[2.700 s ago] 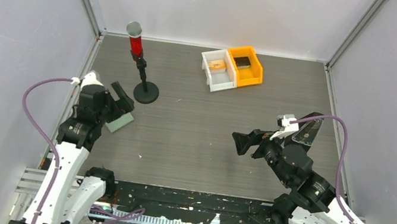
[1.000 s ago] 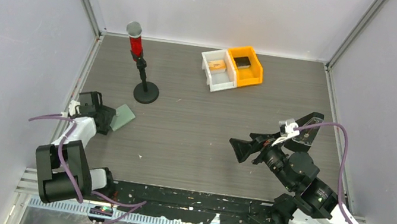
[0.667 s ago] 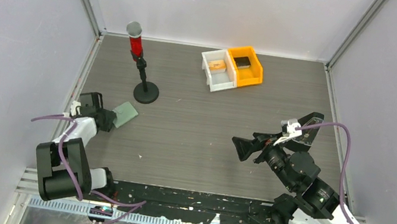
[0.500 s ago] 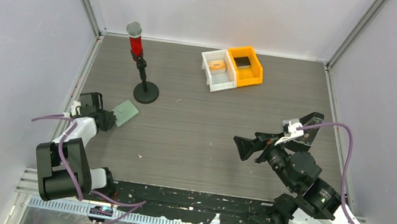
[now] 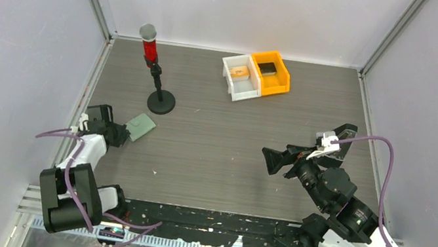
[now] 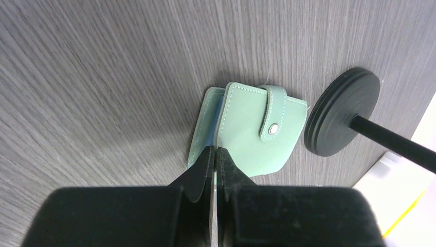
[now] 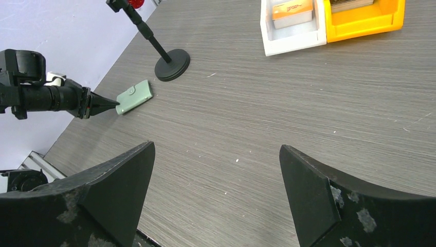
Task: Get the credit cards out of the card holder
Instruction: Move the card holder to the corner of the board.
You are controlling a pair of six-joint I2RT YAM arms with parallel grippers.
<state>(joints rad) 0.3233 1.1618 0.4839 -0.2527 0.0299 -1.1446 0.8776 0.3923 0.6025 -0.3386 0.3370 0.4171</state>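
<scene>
Card holder (image 6: 251,135): flat, stitched pale-green sleeve, snap tab

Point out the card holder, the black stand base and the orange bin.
card holder (image 6: 247,139), left wrist view, on its front cover.
stand base (image 6: 342,118), left wrist view, on the disc's top.
orange bin (image 7: 362,21), right wrist view, on its front wall.

Soft, even overhead light cast faint shadows. The black left pincer (image 6: 214,154) was blurred up close; the grey wood-grain bench (image 6: 103,77) looked sharp.
</scene>
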